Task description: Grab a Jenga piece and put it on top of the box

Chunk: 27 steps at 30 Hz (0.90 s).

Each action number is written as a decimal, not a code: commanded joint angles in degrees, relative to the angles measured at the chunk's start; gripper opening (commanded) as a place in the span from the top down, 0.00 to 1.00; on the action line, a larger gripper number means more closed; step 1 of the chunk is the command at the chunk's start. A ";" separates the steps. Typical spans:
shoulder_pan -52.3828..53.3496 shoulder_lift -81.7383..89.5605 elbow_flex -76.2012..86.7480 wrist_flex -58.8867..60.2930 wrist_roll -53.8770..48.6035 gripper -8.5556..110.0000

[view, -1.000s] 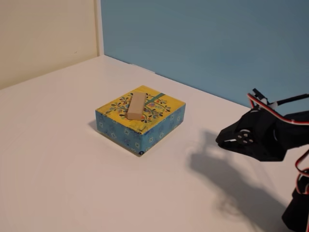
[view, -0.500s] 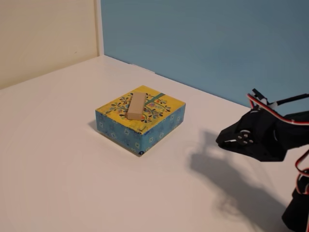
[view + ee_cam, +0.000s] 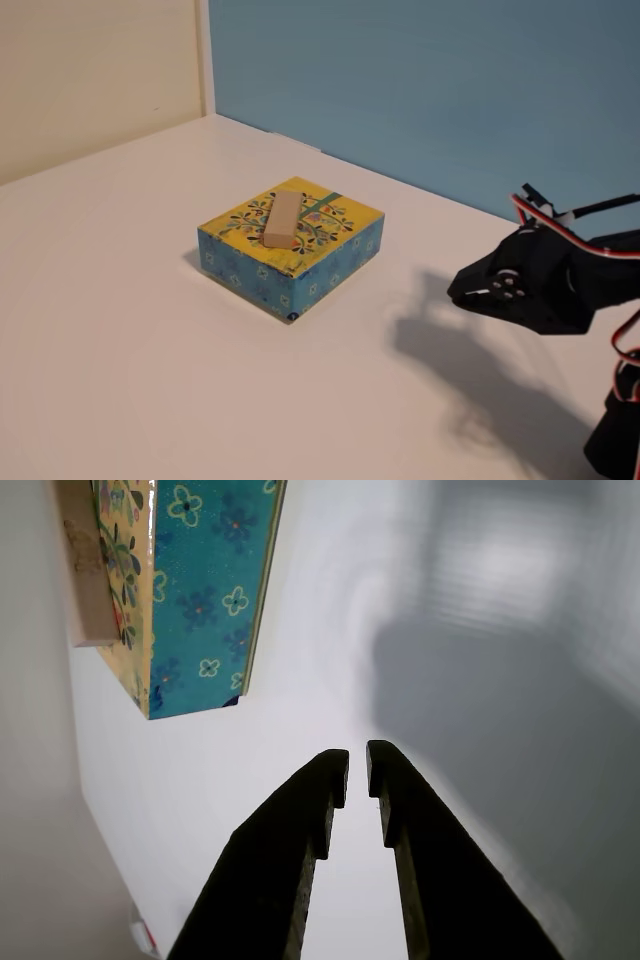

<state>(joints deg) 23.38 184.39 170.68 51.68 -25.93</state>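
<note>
In the fixed view we see the box [image 3: 291,246] sitting on the white table [image 3: 120,330], a little left of centre, with one corner turned toward the camera so that two of its blue patterned sides show beneath the yellow floral top. The Jenga piece [image 3: 283,218] lies flat on that top, toward the left part of the lid, its long axis running from the near edge toward the far edge, and it stays fully within the lid's outline. Behind the table we see a cream wall [image 3: 100,70] on the left meeting a blue wall [image 3: 430,80] on the right. The gripper [image 3: 455,292] sits low at the right side of the scene, well apart from the box, its black tip pointing left toward it, with red and white wires [image 3: 545,215] looping over the arm and a shadow [image 3: 470,370] falling on the table below it. In the wrist view we find the gripper [image 3: 357,764] reaching up from the bottom edge, its two dark fingers [image 3: 300,820] nearly together, only a thin sliver of table showing between the tips, and nothing is held between them. The box [image 3: 200,590] fills the upper left corner there, with the Jenga piece [image 3: 85,570] at its far left edge.
</note>
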 commanded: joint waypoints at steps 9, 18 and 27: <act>-0.62 0.35 -0.35 0.18 -0.79 0.93; -0.70 0.35 -0.35 0.18 -0.97 0.93; -0.70 0.35 -0.35 0.26 -1.05 0.93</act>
<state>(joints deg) 22.68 184.39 170.68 51.77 -26.46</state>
